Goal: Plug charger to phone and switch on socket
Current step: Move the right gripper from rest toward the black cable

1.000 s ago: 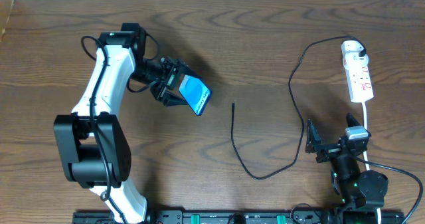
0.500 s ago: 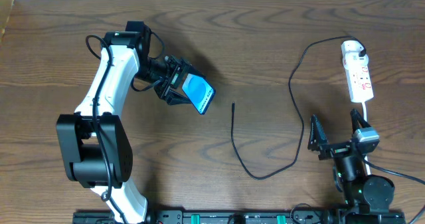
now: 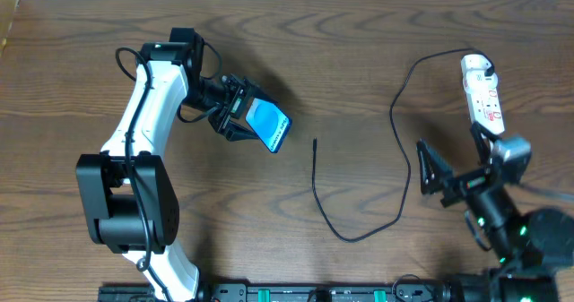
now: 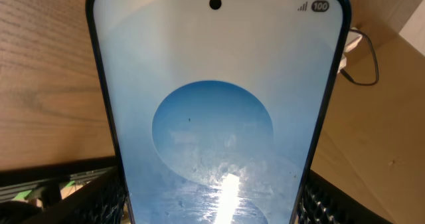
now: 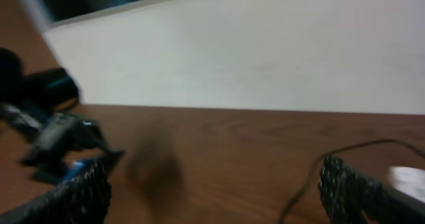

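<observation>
Mid-step: holding slim blue-screen smartphone [image 3: 269,126] by edges in left claw [image 3: 242,120], 10 o'clock on brown wooden worktop [image 3: 359,33]. At 4 o'clock, released & empty right claw [image 3: 454,165]. Near centre, loose tip [image 3: 315,142] of thin black charger cable [image 3: 314,181]; at 2 o'clock, narrow white power strip [image 3: 484,98]. Next, prob.: pinch tip, line up w/ port. Can't see port; can't read switch; no use from blurred right wrist view.

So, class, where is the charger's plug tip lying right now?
In the overhead view the charger's plug tip lies on the table near the middle, just right of the phone held in the left gripper.
</observation>
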Robot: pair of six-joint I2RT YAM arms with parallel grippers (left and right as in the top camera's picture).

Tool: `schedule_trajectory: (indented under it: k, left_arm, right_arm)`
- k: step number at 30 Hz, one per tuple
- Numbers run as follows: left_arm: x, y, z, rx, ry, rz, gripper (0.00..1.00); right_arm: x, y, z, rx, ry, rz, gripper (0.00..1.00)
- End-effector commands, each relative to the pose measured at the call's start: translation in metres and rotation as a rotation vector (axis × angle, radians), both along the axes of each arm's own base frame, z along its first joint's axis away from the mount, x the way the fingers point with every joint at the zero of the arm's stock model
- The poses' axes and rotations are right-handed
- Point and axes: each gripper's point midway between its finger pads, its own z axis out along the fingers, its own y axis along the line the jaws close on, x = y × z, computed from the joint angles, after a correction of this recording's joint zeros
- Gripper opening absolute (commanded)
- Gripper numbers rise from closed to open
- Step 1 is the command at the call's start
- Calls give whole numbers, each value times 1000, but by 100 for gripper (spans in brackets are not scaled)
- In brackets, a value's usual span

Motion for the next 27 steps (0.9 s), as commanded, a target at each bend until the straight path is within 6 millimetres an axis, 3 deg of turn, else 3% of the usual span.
schedule_trajectory:
  k: [1,5,9,20,27]
  left_arm:
    - [-2,-5,12,-16,0,13,7]
    - [-3,-7,12,-16,2,11,8]
    - [-4,-10,12,-16,2,2,8]
    - [-8,-22,9,14,22,-10,7]
    - [-6,-29,-4,117,36,13,8]
  right_arm:
    - [2,30,23,51,72,192,99]
    - [16,53,18,100,238,371,99]
    - [30,65,9,127,280,477,99]
    - [60,69,-43,416,664,447,99]
    - [70,69,-73,477,798,417,99]
